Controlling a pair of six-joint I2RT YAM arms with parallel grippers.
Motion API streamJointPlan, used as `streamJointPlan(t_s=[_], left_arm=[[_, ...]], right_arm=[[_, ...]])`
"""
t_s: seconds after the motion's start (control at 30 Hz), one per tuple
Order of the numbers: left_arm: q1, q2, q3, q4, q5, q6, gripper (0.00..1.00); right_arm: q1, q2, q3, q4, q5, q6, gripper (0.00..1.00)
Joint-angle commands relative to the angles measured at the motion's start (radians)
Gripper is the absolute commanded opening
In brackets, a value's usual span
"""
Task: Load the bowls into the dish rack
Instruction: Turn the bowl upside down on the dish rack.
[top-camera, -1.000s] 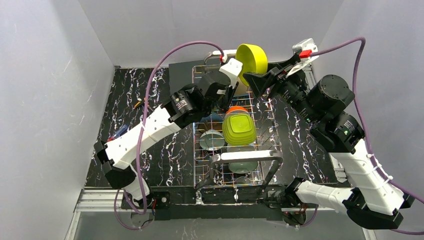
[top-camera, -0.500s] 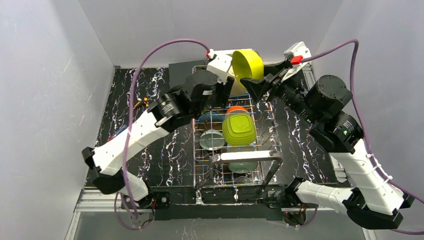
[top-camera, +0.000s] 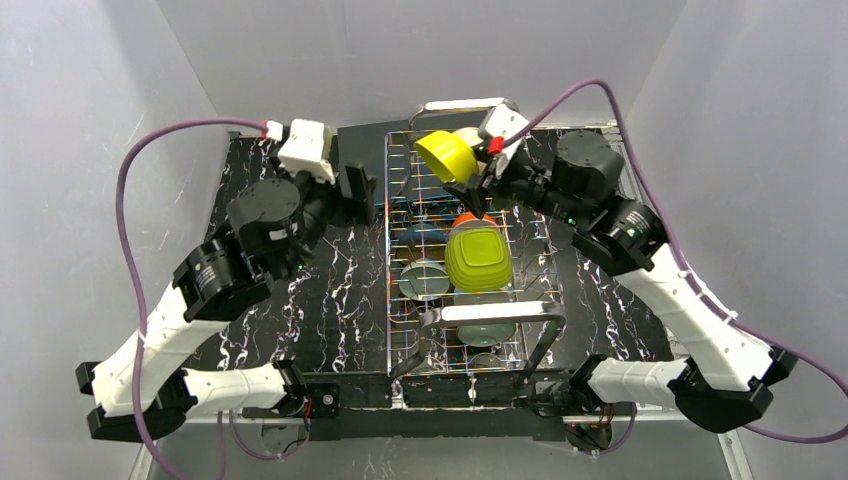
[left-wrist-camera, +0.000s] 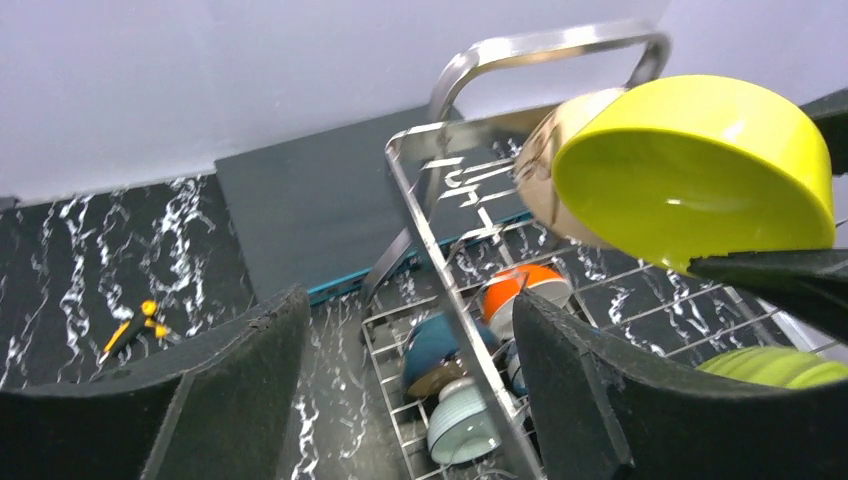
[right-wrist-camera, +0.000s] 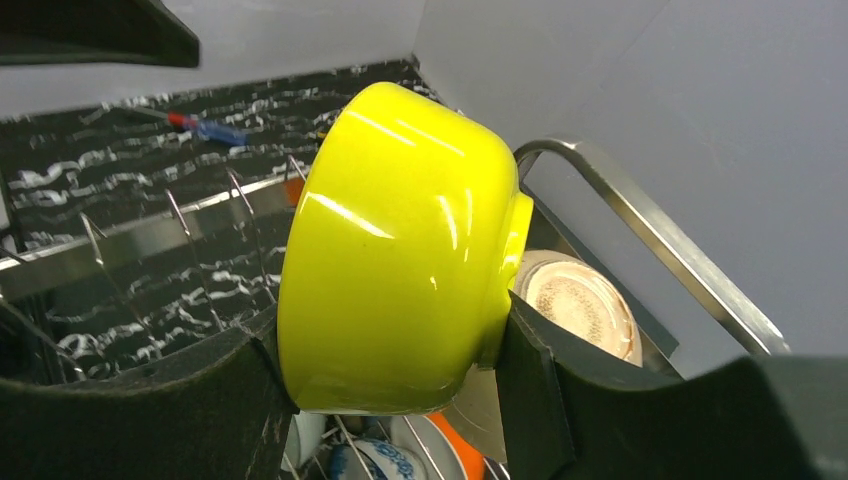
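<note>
My right gripper (top-camera: 468, 183) is shut on the lime-yellow round bowl (top-camera: 445, 155), held tilted above the far end of the steel dish rack (top-camera: 533, 262). In the right wrist view the fingers clamp the bowl's (right-wrist-camera: 400, 260) sides, with the beige bowl (right-wrist-camera: 580, 305) just behind. The rack holds the lime squarish bowl (top-camera: 478, 257), a pale green bowl (top-camera: 424, 281), an orange-outside bowl (top-camera: 472, 217) and a blue-patterned bowl (right-wrist-camera: 375, 460). My left gripper (top-camera: 355, 195) is open and empty, left of the rack, and its view shows the yellow bowl (left-wrist-camera: 690, 165).
A flat dark-teal box (left-wrist-camera: 300, 210) lies at the back, left of the rack's far handle (left-wrist-camera: 545, 50). A small orange-yellow tool (left-wrist-camera: 135, 325) and a red-blue screwdriver (right-wrist-camera: 205, 128) lie on the black marbled table left of the rack. The near handle (top-camera: 490, 312) stands over the rack's front.
My left arm has drawn back to the left, away from the yellow bowl. My right gripper has brought the bowl down and left, closer to the rack's far end.
</note>
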Motion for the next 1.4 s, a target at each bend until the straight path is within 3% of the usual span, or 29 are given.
streamJointPlan(t_s=[0.0,0.57,0.9,1.03,1.1,1.13,1.2,1.37], left_arm=[[0.003,-0.102,-0.122,0.046,-0.101,-0.030,0.73],[0.003,-0.135,-0.152,0.063,-0.038,-0.065,0.74],[0.002,-0.143,-0.178,0.104,-0.032,-0.067,0.74],[0.002,-0.145,-0.180,0.124,-0.017,-0.067,0.74],[0.003,-0.143,-0.177,0.123,-0.015,-0.066,0.74],[0.003,-0.140,-0.178,0.124,-0.016,-0.064,0.74],[0.003,-0.138,-0.180,0.118,-0.027,-0.064,0.74],[0.003,-0.142,-0.186,0.118,-0.031,-0.067,0.75]], right_arm=[[0.002,0.028,0.065,-0.018,-0.053,-0.163,0.01],[0.002,0.035,0.043,-0.181,-0.007,-0.493,0.01],[0.001,-0.010,-0.035,-0.155,0.027,-0.559,0.01],[0.003,-0.021,-0.045,-0.169,0.034,-0.574,0.18],[0.002,-0.025,-0.048,-0.163,0.043,-0.574,0.20],[0.001,-0.029,-0.049,-0.162,0.044,-0.575,0.26],[0.002,-0.041,-0.055,-0.154,0.041,-0.577,0.49],[0.002,-0.076,-0.074,-0.133,0.022,-0.576,0.66]])
